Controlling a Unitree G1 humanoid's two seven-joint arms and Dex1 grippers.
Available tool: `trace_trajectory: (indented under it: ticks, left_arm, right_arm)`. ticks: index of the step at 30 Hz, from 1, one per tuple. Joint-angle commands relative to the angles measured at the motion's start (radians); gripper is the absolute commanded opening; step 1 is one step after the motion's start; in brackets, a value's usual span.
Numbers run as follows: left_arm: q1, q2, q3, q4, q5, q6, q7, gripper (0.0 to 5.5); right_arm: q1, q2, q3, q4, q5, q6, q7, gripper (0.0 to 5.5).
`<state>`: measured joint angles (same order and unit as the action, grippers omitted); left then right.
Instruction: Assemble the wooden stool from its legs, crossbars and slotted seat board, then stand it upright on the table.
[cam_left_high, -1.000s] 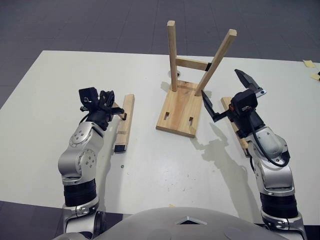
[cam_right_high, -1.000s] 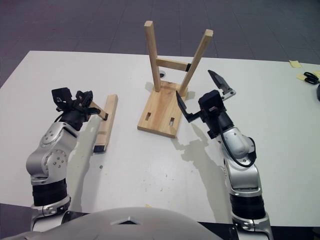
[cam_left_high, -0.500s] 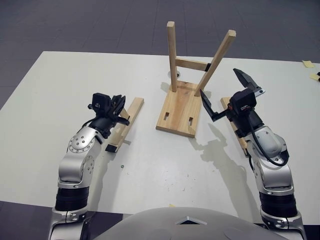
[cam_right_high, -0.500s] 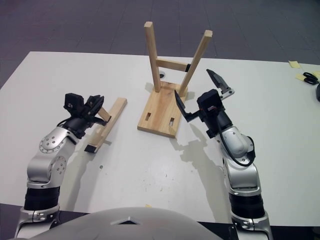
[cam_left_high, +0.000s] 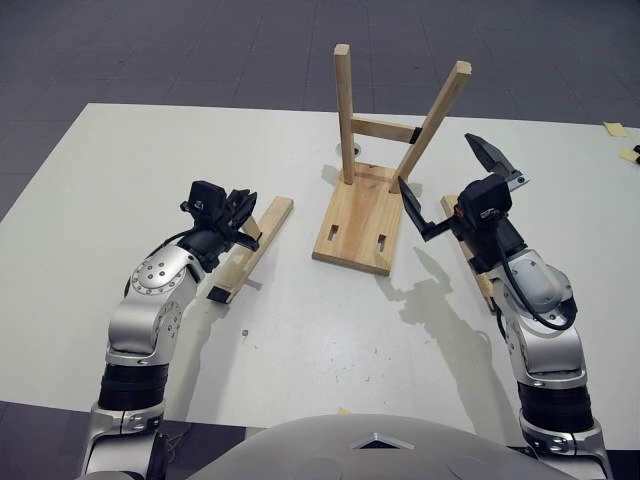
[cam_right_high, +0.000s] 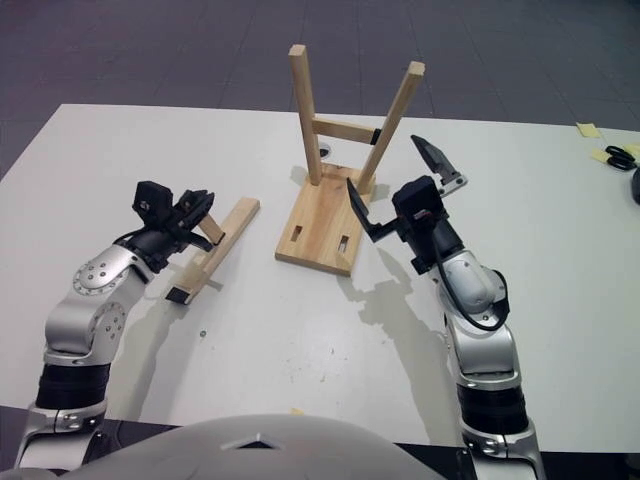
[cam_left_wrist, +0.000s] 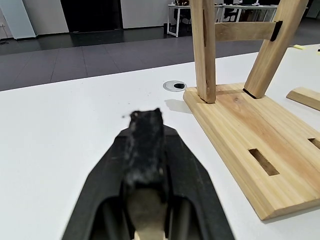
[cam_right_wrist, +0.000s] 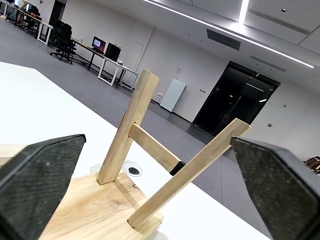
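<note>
**Left eye view: stool half built, spare leg's crossbar in the left gripper**

Looking down on a white table (cam_left_high: 120, 160) with the slotted seat board (cam_left_high: 358, 218) lying flat just above frame centre. Got two upright legs (cam_left_high: 344, 110) standing out of its far end, splayed a bit and joined by a crossbar (cam_left_high: 383, 128) in the upper middle. Also showing two open slots at the near end of the board.

Over at centre left, left gripper (cam_left_high: 238, 218) pinched shut on the short crossbar standing out of a loose leg (cam_left_high: 262, 235). At least looks that way, since hard to make out the pads past the black housing in the left wrist view. Holding the leg slantwise and low over the table, black-capped end toward the lower left, other end aimed at the board but apart from it. Can't tell whether resting on the table or just above it.

At centre right, right gripper (cam_left_high: 437, 163) spread wide with nothing in it, hanging just beside the right-hand upright, apart from the wood.

Under that arm, another wooden piece (cam_left_high: 452, 210) flat on the table, just right of the board.
</note>
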<state>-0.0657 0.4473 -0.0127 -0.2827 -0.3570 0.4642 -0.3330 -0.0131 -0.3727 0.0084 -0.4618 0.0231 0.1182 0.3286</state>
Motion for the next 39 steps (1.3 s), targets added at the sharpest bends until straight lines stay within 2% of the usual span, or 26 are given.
trace_trajectory:
  ticks: [1,13,14,24,33,39]
  left_arm:
    - [0.075,0.032,-0.067,0.072,0.034,0.199,-0.010,0.42]
    - [0.042,0.014,-0.028,0.068,0.037,0.177,0.020,0.42]
    - [0.033,0.006,-0.017,0.068,0.033,0.172,0.027,0.79]
    - [-0.117,-0.066,0.169,0.044,-0.070,0.174,0.063,2.53]
    - [-0.319,-0.025,0.255,-0.074,-0.160,0.288,0.091,3.93]
    - [-0.435,-0.010,0.260,-0.070,-0.167,0.317,0.097,5.00]
  right_arm:
    - [-0.024,-0.005,0.002,0.004,-0.012,0.001,0.005,5.40]
    - [-0.028,-0.005,0.002,0.008,-0.015,-0.004,0.006,5.40]
    - [-0.029,-0.005,0.002,0.009,-0.016,-0.004,0.006,5.40]
    - [-0.022,0.007,0.015,0.011,-0.015,-0.006,0.007,5.40]
    - [-0.014,0.011,0.020,0.006,-0.017,-0.003,0.005,5.40]
    - [-0.021,0.014,0.024,0.010,-0.018,-0.002,0.003,5.40]
